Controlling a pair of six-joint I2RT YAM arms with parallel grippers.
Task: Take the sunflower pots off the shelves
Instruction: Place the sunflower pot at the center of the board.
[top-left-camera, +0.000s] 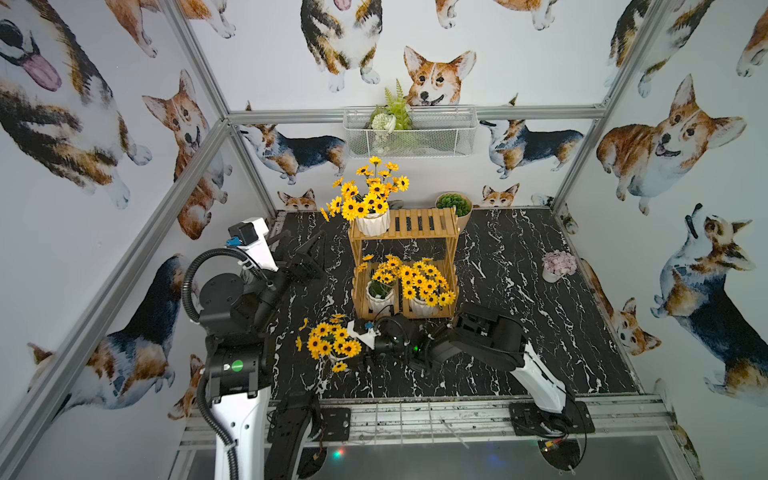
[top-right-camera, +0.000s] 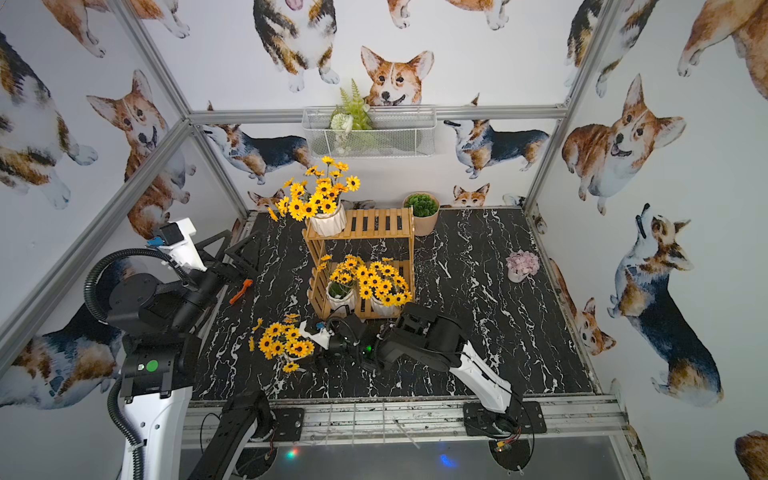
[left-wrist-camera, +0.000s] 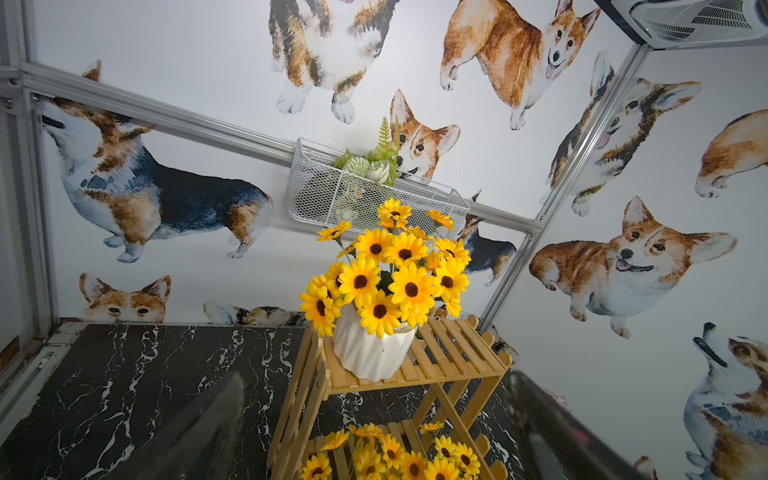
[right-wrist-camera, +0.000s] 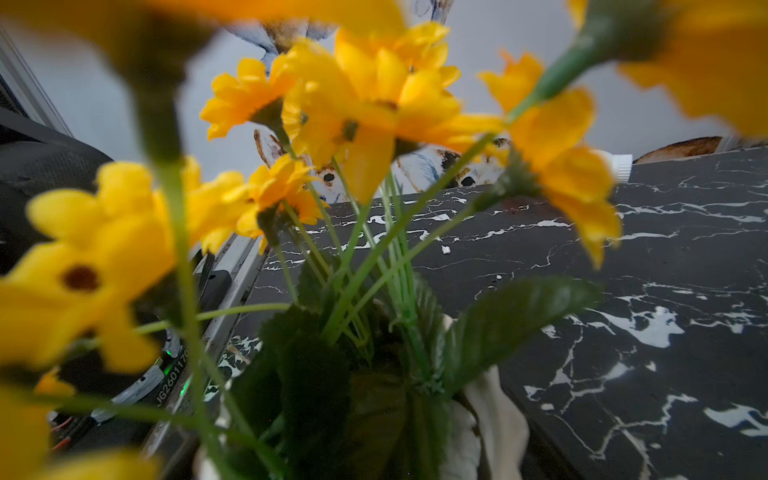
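Observation:
The wooden shelves (top-left-camera: 419, 224) (top-right-camera: 374, 224) stand mid-table in both top views. One sunflower pot (top-left-camera: 373, 222) (left-wrist-camera: 370, 353) sits on the left of the upper tier. Two more (top-left-camera: 380, 299) (top-left-camera: 422, 305) sit side by side on the lower tier. A fourth sunflower pot (top-left-camera: 332, 345) (right-wrist-camera: 494, 415) rests on the table in front of the shelves, to their left. My right gripper (top-left-camera: 353, 359) is shut on it low down, its fingers mostly hidden under flowers. My left gripper (top-left-camera: 309, 257) (left-wrist-camera: 376, 386) is open and empty, raised left of the shelves and facing the upper pot.
A beige pot with a succulent (top-left-camera: 455, 205) stands behind the shelves' right corner. A white pot of pink flowers (top-left-camera: 557, 266) sits near the right wall. A wire basket (top-left-camera: 411, 137) hangs on the back rail. A small orange item (top-right-camera: 241, 291) lies below the left gripper.

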